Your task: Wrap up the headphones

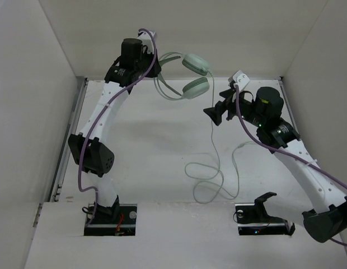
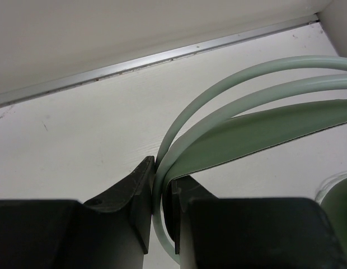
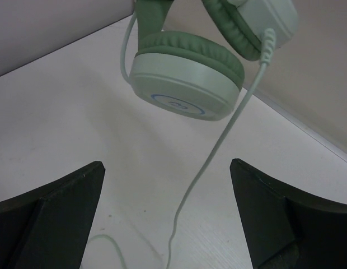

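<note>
The headphones (image 1: 187,75) hang at the far side of the surface (image 1: 145,145), held up by the left arm (image 1: 109,106). The left jaws are clenched on the headband (image 2: 246,131). In the left wrist view, the thin hoops pass straight down through the narrow slot between the two black fingers (image 2: 137,193), with a flat padded strip just beside them.

From there the headband arcs away to the right. The two ear cups (image 1: 196,63) (image 1: 195,87) hang beyond the jaws, one a little nearer than the other.

The right jaws are released and spread wide, near the cups but not touching them. In the right wrist view, the nearer cup (image 3: 184,84) hangs above and ahead of the gap. The cable (image 3: 218,145) drops through the space between the fingers (image 3: 56,207) and is clear of both.

The cups are round. Each has a smooth, pale mint shell, and the nearer one has a thin blue ring printed on its face. The cushions are darker green, soft and matte. A ribbed sleeve marks where the cable leaves the farther cup (image 3: 257,22).

The cable is thin, pale and limp. It falls to the surface and lies in loose, overlapping loops (image 1: 210,174) between the two arms. The surface is flat, white and faintly grained.
</note>
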`<state>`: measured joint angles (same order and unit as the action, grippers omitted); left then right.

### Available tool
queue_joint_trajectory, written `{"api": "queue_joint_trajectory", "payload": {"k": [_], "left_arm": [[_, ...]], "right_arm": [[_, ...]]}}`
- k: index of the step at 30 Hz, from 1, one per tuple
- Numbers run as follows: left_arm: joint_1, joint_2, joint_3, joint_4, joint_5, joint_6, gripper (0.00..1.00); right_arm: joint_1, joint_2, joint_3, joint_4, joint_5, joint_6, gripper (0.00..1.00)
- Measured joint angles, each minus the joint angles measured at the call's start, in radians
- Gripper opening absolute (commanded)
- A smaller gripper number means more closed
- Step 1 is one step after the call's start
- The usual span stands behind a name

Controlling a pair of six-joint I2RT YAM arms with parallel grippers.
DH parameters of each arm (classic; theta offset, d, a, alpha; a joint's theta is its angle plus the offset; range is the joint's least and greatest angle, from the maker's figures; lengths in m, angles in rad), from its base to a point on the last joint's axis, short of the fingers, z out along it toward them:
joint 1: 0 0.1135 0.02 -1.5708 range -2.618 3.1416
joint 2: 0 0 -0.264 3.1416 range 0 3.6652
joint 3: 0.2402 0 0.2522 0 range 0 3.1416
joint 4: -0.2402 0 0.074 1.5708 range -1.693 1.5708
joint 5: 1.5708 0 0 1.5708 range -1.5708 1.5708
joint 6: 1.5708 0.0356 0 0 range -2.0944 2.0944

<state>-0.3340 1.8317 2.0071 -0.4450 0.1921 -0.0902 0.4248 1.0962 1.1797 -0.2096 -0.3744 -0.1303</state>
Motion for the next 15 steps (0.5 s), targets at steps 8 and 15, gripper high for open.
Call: {"api": "queue_joint_trajectory", "payload": {"k": [8,15], "left_arm": [[0.023,0.0,0.064,-0.024,0.036,-0.004,0.0],[0.046,-0.007,0.134,-0.035,0.069,-0.029,0.01]], "right_arm": [[0.035,0.064,-0.054,0.13,0.004,-0.005,1.0],[0.035,0.108,-0.085,0.26,0.0,0.021,0.94]]}}
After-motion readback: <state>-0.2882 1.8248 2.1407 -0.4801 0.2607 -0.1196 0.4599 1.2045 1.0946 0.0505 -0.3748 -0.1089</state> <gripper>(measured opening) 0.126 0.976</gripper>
